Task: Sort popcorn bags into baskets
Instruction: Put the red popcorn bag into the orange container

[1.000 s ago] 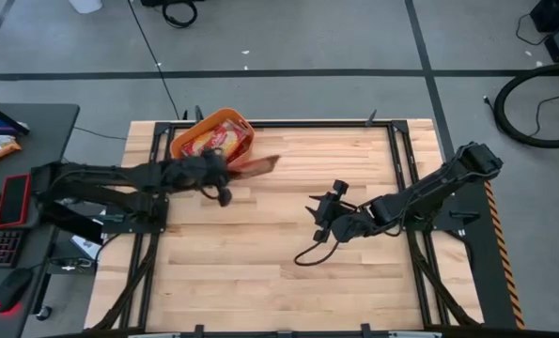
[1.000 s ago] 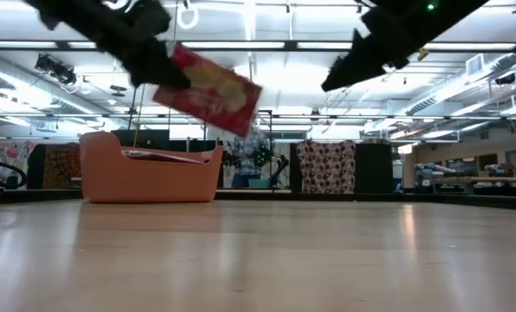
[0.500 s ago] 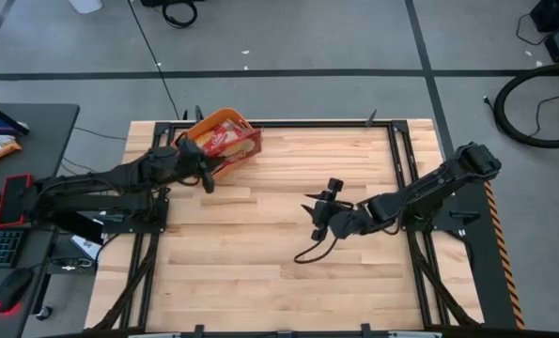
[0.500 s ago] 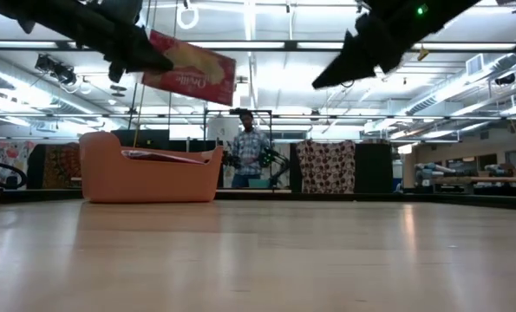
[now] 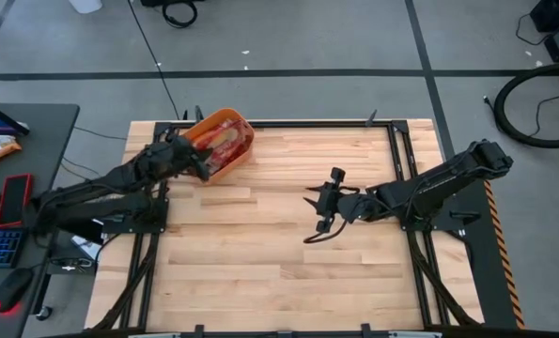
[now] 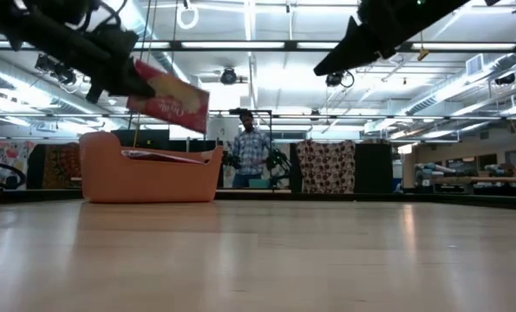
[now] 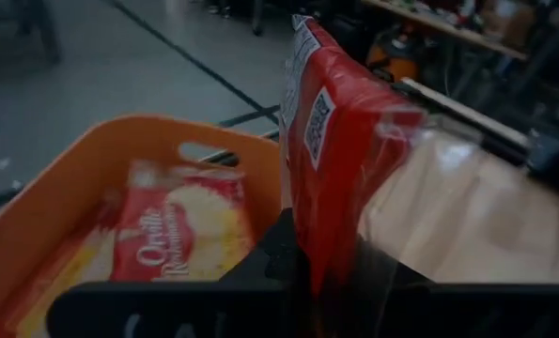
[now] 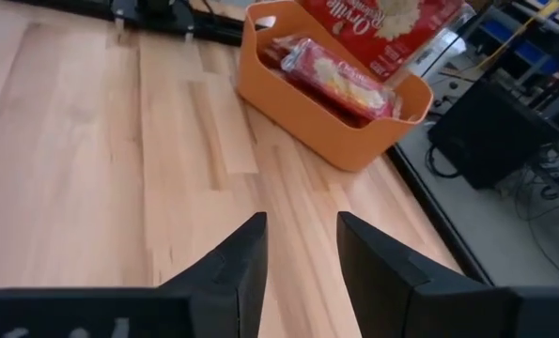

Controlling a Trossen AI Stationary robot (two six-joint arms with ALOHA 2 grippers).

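- My left end effector (image 5: 200,165) pinches a red popcorn bag (image 6: 166,98) by one edge; in the left wrist view the bag (image 7: 340,160) stands on edge between my fingers.
- A second ago this bag hung tilted over the open bench, to the right of the orange basket (image 5: 221,141). Half a second ago it was level and closer. Now it sits right at the basket's near rim, so the carry is nearly over.
- In the low view the bag hangs just above the basket's (image 6: 149,178) right-hand half, its lower corner dipping toward the opening. I judge that it is not yet fully over the inside.
- The basket stands at the far-left corner of the bench (image 5: 288,244) and already holds popcorn bags; one lies flat inside with its print up (image 7: 180,235), and the right wrist view shows another (image 8: 331,70) leaning within the walls.
- My right end effector (image 5: 321,207) hovers over the middle of the bench with fingers (image 8: 232,272) spread and nothing between them. It has drifted a little toward the far edge in the last second.
- No loose bags show on the bench top, so this may be among the last ones to go in.
- Next I judge that I need a short push further over the basket before letting go, or the bag could catch on the rim and slide out.
- A person (image 6: 253,152) stands in the room well beyond the bench.
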